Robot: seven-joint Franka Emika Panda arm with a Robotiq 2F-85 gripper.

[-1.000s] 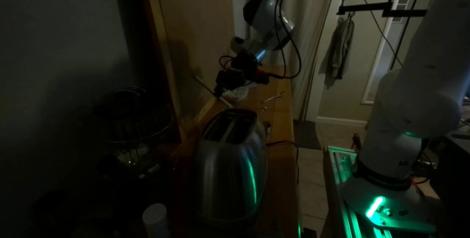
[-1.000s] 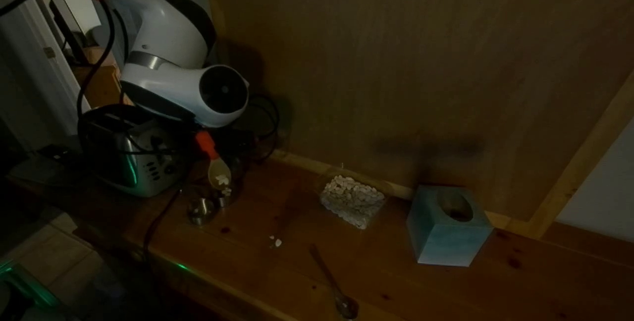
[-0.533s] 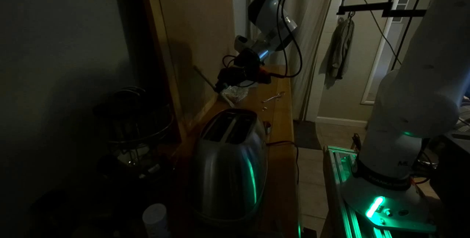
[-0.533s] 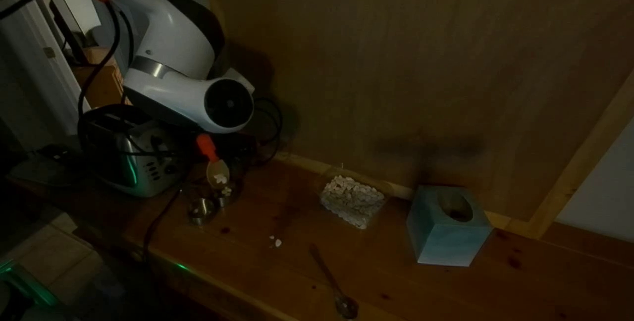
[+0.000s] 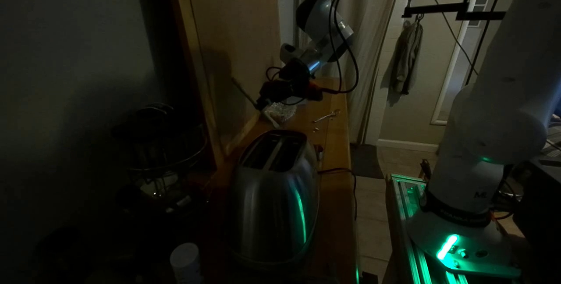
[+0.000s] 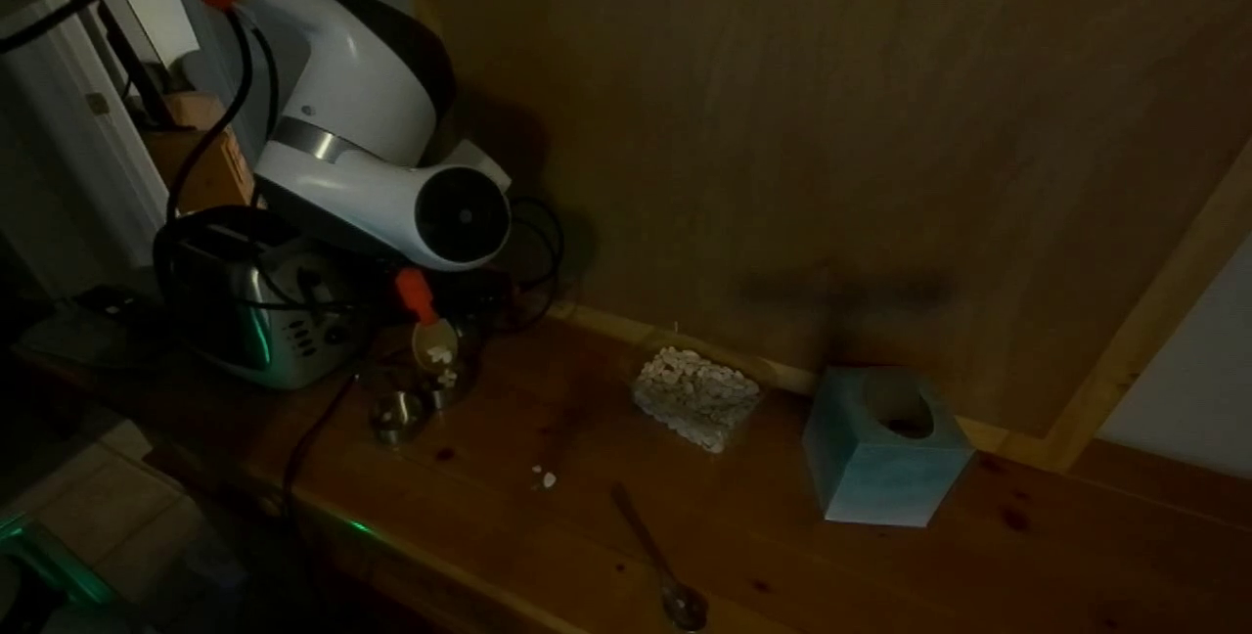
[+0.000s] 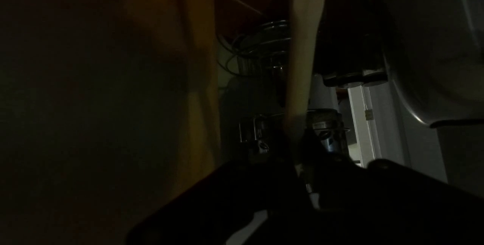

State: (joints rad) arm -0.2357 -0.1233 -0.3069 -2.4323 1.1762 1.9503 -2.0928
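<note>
My gripper (image 7: 297, 148) is shut on the handle of a wooden spoon (image 7: 306, 48); its dark fingers press on both sides of the wood. In an exterior view the spoon handle (image 5: 243, 90) slants through the jaws, its lower end just beyond the toaster (image 5: 276, 205). Below an orange piece on the arm, the spoon's bowl (image 6: 430, 342) hangs tilted with a few white bits in it. Directly under the bowl stands a small metal cup (image 6: 442, 397), with white bits at its top; a second metal cup (image 6: 396, 417) is beside it. The gripper itself is mostly hidden and dark there.
A clear container of white pieces (image 6: 696, 399) sits by the wooden panel. Right of it is a blue tissue box (image 6: 885, 458). A metal spoon (image 6: 657, 556) and loose white bits (image 6: 545, 478) lie on the table. A wire rack (image 5: 166, 161) stands beyond the toaster's side.
The wrist has shifted slightly to the right in an exterior view. The spoon has tipped steeper, its handle end rising, while its bowl stays nearly in place over the cup. The grip is unchanged.
</note>
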